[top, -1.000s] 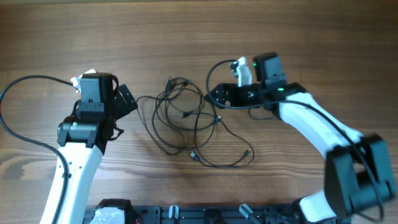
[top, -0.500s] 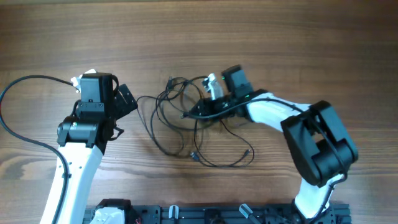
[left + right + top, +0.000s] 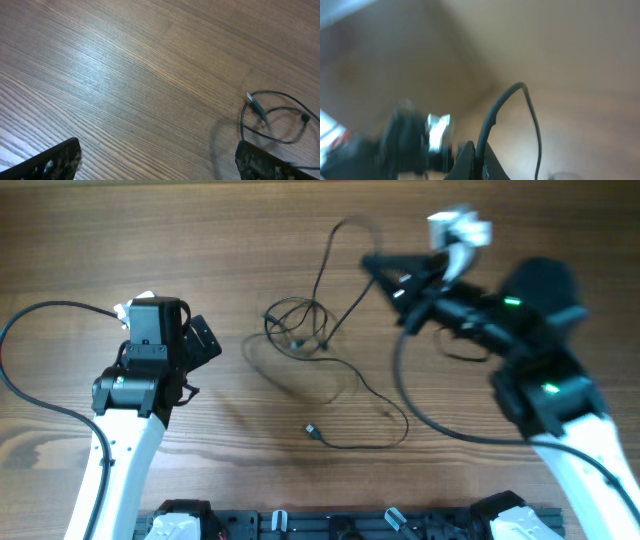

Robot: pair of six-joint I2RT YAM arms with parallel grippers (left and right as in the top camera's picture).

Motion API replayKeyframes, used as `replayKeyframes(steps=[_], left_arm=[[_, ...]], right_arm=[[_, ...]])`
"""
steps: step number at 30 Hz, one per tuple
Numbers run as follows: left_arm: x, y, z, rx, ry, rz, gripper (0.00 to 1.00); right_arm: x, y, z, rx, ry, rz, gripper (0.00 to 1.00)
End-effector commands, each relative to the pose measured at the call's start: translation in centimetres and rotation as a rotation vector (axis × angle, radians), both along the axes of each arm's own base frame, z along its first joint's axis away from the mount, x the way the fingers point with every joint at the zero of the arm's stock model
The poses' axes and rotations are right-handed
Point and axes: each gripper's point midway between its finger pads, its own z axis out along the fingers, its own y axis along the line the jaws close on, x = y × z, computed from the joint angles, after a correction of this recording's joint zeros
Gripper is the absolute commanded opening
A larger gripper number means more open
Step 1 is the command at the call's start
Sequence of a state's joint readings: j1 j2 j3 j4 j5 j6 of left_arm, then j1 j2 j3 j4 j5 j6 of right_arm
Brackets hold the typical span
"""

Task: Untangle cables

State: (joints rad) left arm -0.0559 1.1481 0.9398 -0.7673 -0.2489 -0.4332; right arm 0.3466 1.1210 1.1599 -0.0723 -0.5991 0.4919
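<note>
The cables [image 3: 300, 330] are thin black wires, knotted near the table's middle. One strand trails forward to a small plug [image 3: 312, 430]. My right gripper [image 3: 372, 264] is raised to the back right of the knot and shut on a strand, which loops up [image 3: 340, 228] and slopes down to the knot. In the blurred right wrist view that cable [image 3: 492, 120] rises from between the closed jaws of the right gripper [image 3: 480, 162]. My left gripper [image 3: 205, 340] is open and to the left of the cables. Its wrist view shows the left gripper [image 3: 157, 162] empty over bare wood, with a plug [image 3: 255, 105] and a wire loop [image 3: 280, 120] further ahead.
The left arm's thick black cable [image 3: 40, 350] curves over the table at the far left. The right arm's thick cable [image 3: 420, 400] hangs in a loop over the front right. A dark rail [image 3: 330, 525] runs along the front edge.
My right gripper reached into the tangle, shut on a strand and lifted it away to the back right, drawing the wires into a tighter knot. The left arm has not moved.
</note>
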Motion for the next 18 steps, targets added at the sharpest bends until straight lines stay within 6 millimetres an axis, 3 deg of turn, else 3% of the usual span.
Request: replayKeyframes(steps=[1, 3, 5, 7, 10, 11, 13, 18], left_arm=[[-0.1, 0.1, 0.0, -0.016, -0.006, 0.02, 1.0], [-0.1, 0.1, 0.0, -0.016, -0.006, 0.02, 1.0], [-0.1, 0.1, 0.0, -0.016, -0.006, 0.02, 1.0], [-0.1, 0.1, 0.0, -0.016, -0.006, 0.02, 1.0], [-0.1, 0.1, 0.0, -0.016, -0.006, 0.02, 1.0], [-0.1, 0.1, 0.0, -0.016, -0.006, 0.02, 1.0], [-0.1, 0.1, 0.0, -0.016, -0.006, 0.02, 1.0], [0.0, 0.1, 0.0, -0.016, -0.006, 0.02, 1.0]], right_arm=[[-0.4, -5.8, 9.2, 0.149, -0.16, -0.221, 0.04], [-1.3, -8.1, 14.2, 0.265, -0.261, -0.263, 0.05], [-2.1, -9.3, 16.8, 0.348, -0.337, -0.27, 0.04], [-1.8, -10.7, 17.9, 0.399, -0.363, -0.324, 0.04], [-0.3, -11.6, 16.2, 0.386, -0.285, -0.395, 0.05], [1.5, -12.2, 13.5, 0.336, -0.181, -0.472, 0.05], [2.8, -13.2, 11.4, 0.276, -0.132, -0.556, 0.04], [4.3, -19.3, 9.6, 0.209, -0.119, -0.937, 0.05]])
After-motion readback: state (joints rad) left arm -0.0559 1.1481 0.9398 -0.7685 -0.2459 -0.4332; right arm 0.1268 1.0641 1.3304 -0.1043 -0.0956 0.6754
